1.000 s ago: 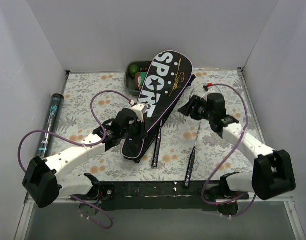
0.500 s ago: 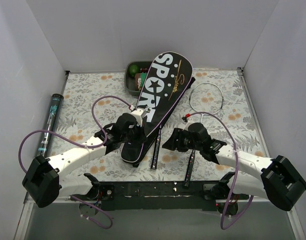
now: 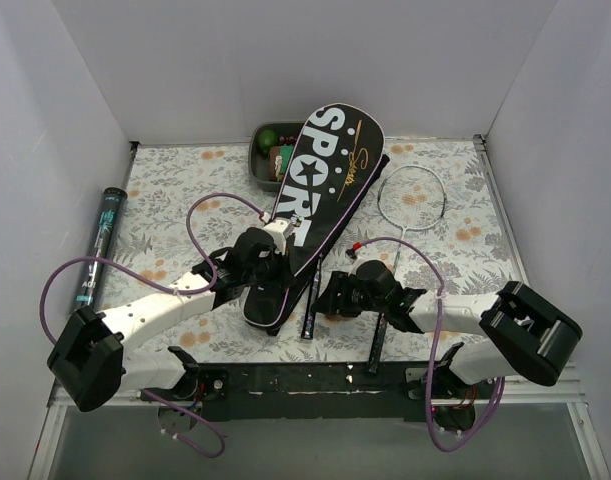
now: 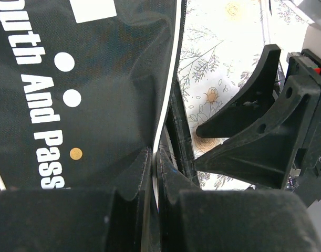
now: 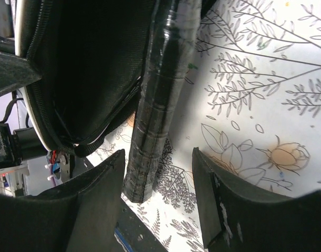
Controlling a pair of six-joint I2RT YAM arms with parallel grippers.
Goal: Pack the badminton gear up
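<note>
This was a robot lab test cell, not a home. Plain white walls (image 3: 335, 60) boxed in a table on the left, far and right. A floral cloth (image 3: 175, 190) covered the tabletop. A left arm (image 3: 150, 308) and a right arm (image 3: 455, 308), both white and black, were bolted to a black rail (image 3: 315, 378) at the near edge, trailing purple cables (image 3: 223, 196).

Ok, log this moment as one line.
left gripper: shut on long black SPORT racket cover | right gripper: open around black taped racket handle | second pale-headed racket: outside cover
</note>
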